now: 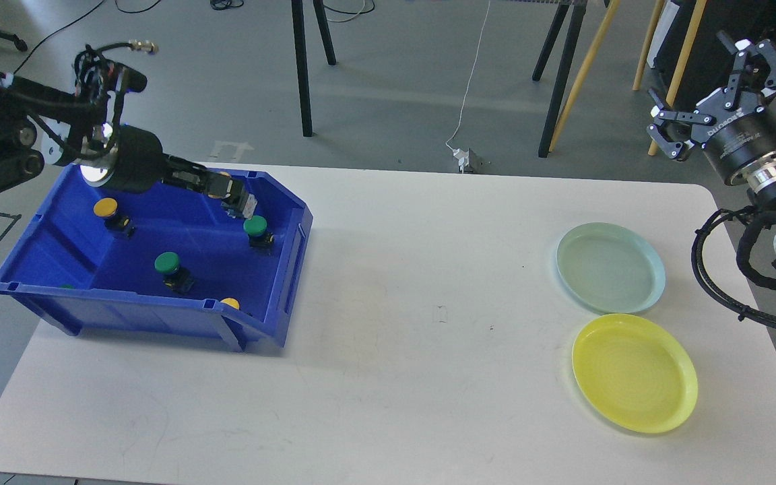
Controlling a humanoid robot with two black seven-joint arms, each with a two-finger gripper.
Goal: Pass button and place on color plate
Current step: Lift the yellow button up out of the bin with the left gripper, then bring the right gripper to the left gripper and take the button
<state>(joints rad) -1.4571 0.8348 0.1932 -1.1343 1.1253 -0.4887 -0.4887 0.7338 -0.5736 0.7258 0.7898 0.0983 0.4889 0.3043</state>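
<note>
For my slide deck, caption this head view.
Left gripper lifts a yellow button from the blue bin; right gripper waits open.

White rounded table: plain, faint scuffs.
Deep blue plastic bin: solid colour throughout.
Green-capped push button on a black base: one near the bin's right wall; a second green-capped button mid-bin.
Yellow-capped push button with a black base: far left of the bin; another yellow cap at the front wall.
Pale mint-green round plate: unpatterned.
Bright yellow round plate: faint concentric rings.
Left end effector: black with grey.
Right end effector: black, white lettering on its body.
</note>
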